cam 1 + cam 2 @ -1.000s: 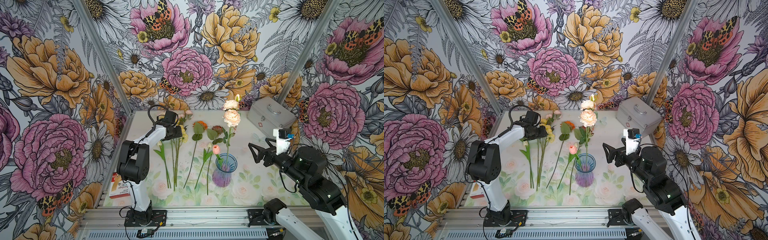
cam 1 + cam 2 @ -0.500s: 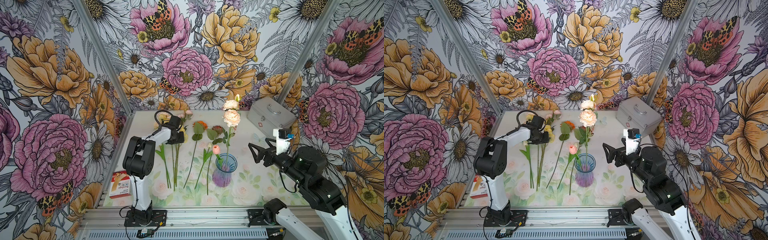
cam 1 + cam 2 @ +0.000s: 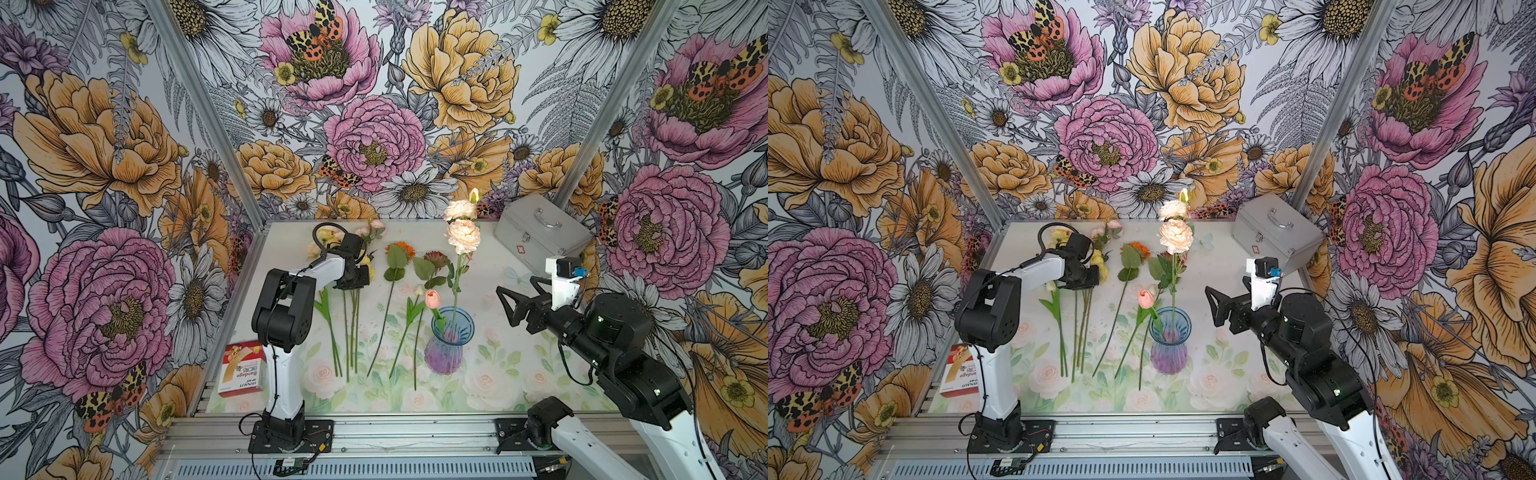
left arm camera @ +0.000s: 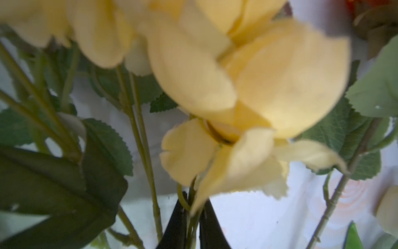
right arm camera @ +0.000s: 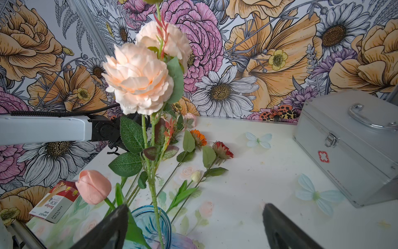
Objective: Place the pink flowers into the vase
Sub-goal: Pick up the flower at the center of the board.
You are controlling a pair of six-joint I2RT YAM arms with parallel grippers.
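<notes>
The left tool (image 4: 192,204) is clenched. In the left wrist view its two black fingers (image 4: 175,226) pinch thin green stems (image 4: 191,226) under a blurred yellow bloom (image 4: 280,82), and I cannot tell whether a pink flower's stem is among them. In a top view this tool sits at the upper middle-left of the desk (image 3: 519,374), with the small pink blooms (image 3: 374,226) of a lying spray just above it in the frame. The stems there run up and down the frame, heads toward the back wall and cut ends toward the lower edge. The vase (image 3: 451,345) stands lower and to the right of them, so I judge the carry must go rightward and tip the stem upright; the left arm is plainly the nearer one. The right tool (image 3: 505,305) hangs released, jaws wide, right of the vase and apart from it. Already standing in the vase are a salmon tulip (image 3: 432,298) leaning at the rim and a tall spray (image 3: 462,235) — ruffled peach-pink heads, serrated green leaves, a thin upright stem.
</notes>
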